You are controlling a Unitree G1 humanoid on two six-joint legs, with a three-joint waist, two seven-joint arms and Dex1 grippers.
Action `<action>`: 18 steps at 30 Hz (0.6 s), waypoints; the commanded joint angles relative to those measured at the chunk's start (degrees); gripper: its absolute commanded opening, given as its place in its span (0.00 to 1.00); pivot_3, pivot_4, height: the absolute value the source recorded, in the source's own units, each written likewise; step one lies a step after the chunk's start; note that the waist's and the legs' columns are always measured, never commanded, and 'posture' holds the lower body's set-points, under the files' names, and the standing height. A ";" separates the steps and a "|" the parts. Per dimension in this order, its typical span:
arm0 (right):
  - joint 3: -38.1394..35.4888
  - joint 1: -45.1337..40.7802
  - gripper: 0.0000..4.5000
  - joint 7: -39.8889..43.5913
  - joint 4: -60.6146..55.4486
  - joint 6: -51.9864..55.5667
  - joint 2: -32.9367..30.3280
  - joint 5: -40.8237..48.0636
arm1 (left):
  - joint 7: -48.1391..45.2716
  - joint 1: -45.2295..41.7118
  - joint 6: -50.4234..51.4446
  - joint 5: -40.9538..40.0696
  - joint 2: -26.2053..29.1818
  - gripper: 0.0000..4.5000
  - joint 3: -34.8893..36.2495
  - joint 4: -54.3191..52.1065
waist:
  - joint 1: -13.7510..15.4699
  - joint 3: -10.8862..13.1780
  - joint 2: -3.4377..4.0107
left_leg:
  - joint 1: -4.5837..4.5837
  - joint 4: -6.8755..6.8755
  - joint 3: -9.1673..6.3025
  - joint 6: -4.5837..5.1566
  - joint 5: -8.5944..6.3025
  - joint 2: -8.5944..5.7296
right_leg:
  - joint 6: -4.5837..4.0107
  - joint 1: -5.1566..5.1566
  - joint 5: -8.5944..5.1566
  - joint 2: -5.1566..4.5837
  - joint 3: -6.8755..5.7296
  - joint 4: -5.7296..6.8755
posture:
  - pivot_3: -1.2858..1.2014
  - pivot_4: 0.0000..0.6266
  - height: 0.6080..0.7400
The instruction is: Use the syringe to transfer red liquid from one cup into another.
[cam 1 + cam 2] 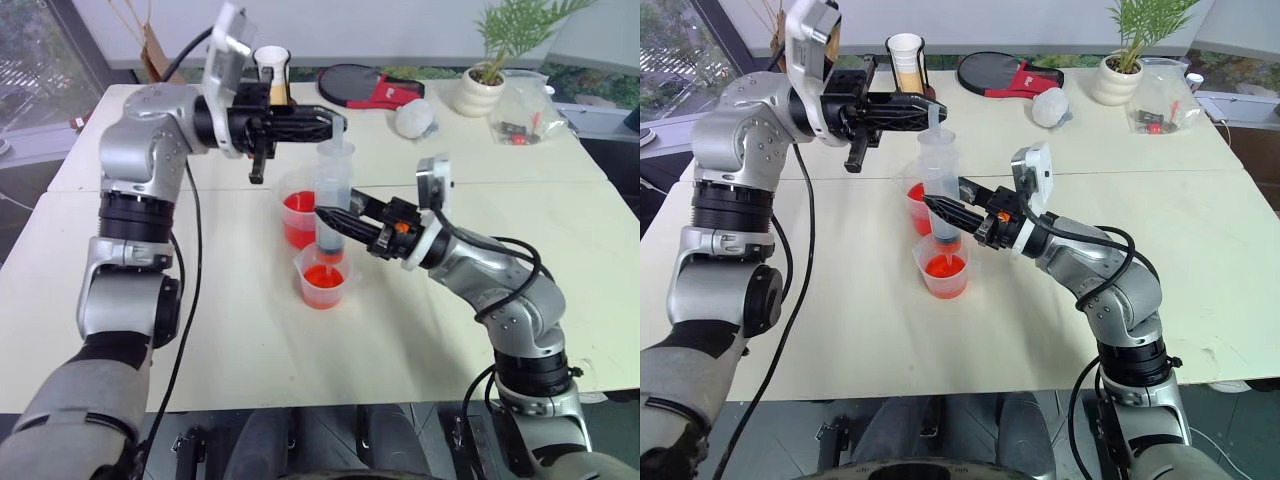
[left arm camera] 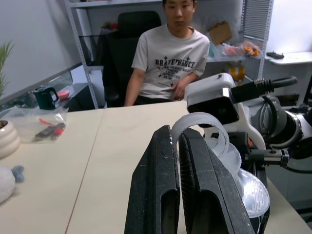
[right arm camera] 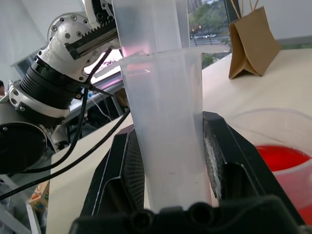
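Over the middle of the white bench (image 1: 250, 350), in the head views, the syringe (image 1: 333, 195) is held upright, its tip lowered into the nearer cup (image 1: 322, 285), which holds red liquid (image 1: 322, 280). A second cup (image 1: 297, 215) of red liquid stands just behind it, touching or nearly so. The barrel is clamped low down by the right tool (image 1: 325, 220), whose fingers are pressed against both its sides. The ring-shaped plunger handle (image 1: 338, 128) at the top is pinched by the left tool (image 1: 335, 125), reaching in level from the robot's left with its fingers drawn together. Farther back on the bench, a paddle (image 1: 365, 85), a potted plant (image 1: 482, 85) and a clear bag (image 1: 522, 115) are seen.

In the left wrist view, the two black fingers (image 2: 156, 195) are closed almost flat, with the clear ring (image 2: 200, 127) caught between them. A seated person (image 2: 168, 53) is visible beyond the bench.

In the right wrist view, the frosted barrel (image 3: 165, 136) is gripped between both pads (image 3: 131, 168), and a cup of red liquid (image 3: 280, 161) lies just beside them.
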 commanded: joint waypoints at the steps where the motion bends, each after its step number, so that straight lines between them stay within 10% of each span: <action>1: -4.63 -4.99 0.29 -1.18 -2.98 -2.01 -0.41 1.59 | -2.09 2.75 -0.27 1.43 -0.69 0.01 -4.70 -2.72 | 0.03 0.00 0.00 | 0.00 0.00 0.00 0.00 0.00 0.00 | 0.00 0.00 0.00 0.00 0.00 0.00 | 0.52 0.24 1.00; 18: -5.77 -6.94 0.29 -2.19 -4.65 -0.73 -1.00 4.01 | -0.83 4.25 -0.23 2.33 -1.25 0.01 -4.86 -1.69 | 0.09 0.00 0.00 | 0.00 0.00 0.00 0.00 0.00 0.00 | 0.00 0.00 0.00 0.00 0.00 0.00 | 0.52 0.24 1.00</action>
